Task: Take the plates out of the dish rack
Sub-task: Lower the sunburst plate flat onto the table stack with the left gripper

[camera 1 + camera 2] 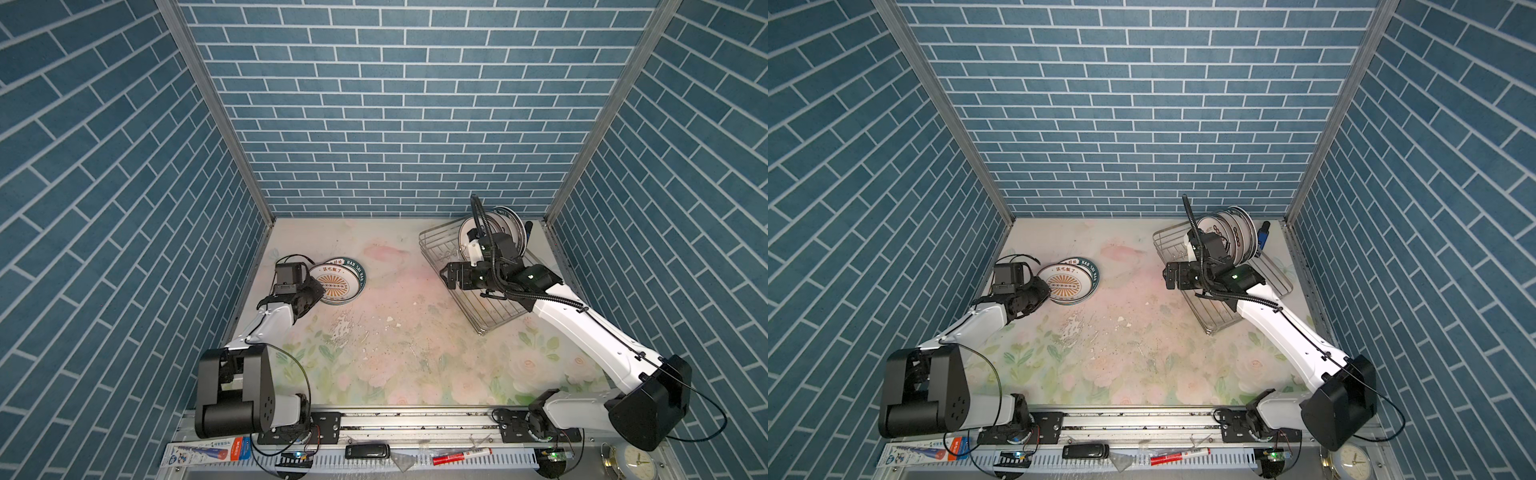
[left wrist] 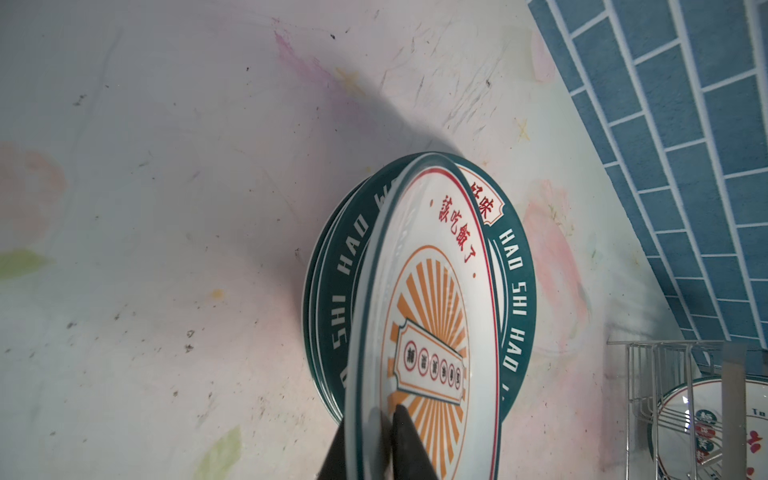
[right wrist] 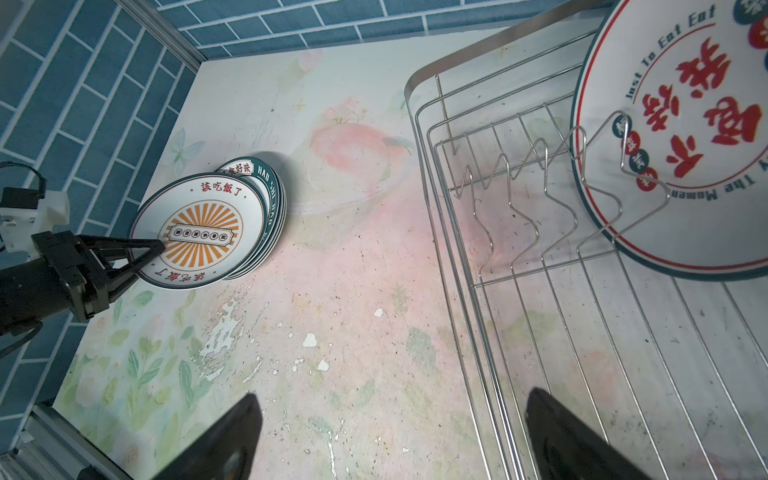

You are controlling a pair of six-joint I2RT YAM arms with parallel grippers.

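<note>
Floral tabletop (image 1: 395, 353), left jaws pinching sunburst plate (image 1: 337, 286) atop stack (image 1: 360, 271), right jaws spread empty by dish rack (image 1: 494, 313)

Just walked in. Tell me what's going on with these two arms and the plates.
The left gripper pinches the rim of a round white plate with an orange sunburst, tilted onto a stack of teal-banded plates on the left of the floral table. The right gripper hangs open and empty above the side rim of the shiny silver wire dish rack. The rack's far end holds several upright white plates.
</note>
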